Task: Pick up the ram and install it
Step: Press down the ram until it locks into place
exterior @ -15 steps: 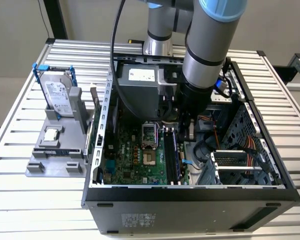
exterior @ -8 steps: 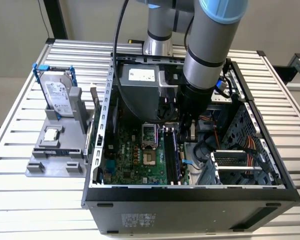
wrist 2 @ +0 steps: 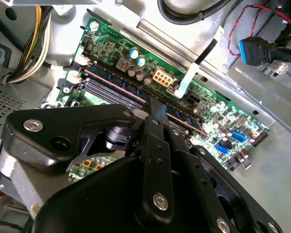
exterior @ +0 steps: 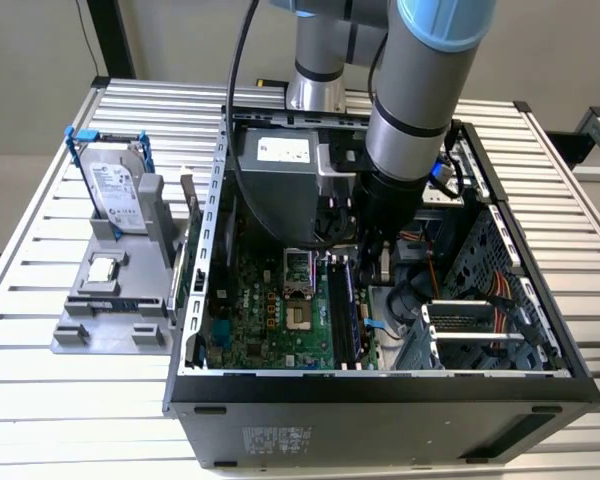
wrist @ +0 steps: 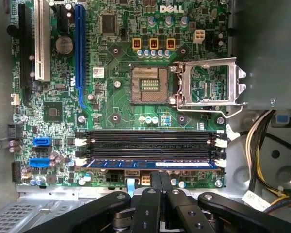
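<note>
One ribbed silver metal desk (exterior: 40, 420) fills a plain grey-walled room. At the exterior view's left, a grey plastic holder (exterior: 110, 310) stands on it; to the right sits an open black computer case (exterior: 380, 415). Inside, the long dark blue-green ram (wrist: 150, 164) lies in the slot of the green motherboard (wrist: 116, 97) nearest the black gripper (wrist: 160, 182), whose fingers (wrist: 156, 180) are pressed together just beside it.

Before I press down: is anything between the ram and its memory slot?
Nothing visible. The long blue-green ram stick already lies in the one of four black memory slots nearest the black gripper, between white end latches; full seating is unclear.
</note>
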Controlling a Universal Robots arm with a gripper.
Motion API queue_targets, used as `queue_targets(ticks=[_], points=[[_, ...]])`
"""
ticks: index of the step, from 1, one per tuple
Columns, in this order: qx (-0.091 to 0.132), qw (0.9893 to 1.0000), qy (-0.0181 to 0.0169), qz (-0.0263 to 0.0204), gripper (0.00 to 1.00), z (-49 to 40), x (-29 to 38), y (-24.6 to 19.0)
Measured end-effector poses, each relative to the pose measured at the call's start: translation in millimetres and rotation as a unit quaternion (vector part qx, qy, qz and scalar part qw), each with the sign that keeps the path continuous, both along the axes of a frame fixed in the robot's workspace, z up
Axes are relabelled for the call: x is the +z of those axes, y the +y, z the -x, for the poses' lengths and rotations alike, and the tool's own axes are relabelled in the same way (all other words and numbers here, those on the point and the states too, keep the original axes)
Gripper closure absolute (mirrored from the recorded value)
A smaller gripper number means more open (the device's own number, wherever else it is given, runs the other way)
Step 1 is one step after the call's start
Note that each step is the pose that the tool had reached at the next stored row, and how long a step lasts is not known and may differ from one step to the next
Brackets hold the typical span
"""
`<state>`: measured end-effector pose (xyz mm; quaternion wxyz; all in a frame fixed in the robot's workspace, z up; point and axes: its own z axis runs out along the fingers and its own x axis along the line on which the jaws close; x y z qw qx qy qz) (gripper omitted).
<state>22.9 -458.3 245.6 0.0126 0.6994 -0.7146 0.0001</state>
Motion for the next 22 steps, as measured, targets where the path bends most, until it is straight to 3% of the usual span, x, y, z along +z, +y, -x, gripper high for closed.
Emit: queue_targets(ticks=[3,22], points=[[0.0,1.0,0.0,-0.0001,1.0,0.0,-5.3,0.0],[-0.004,1.0,0.0019,0.0029,1.0,0.0,-23.8,-0.1]])
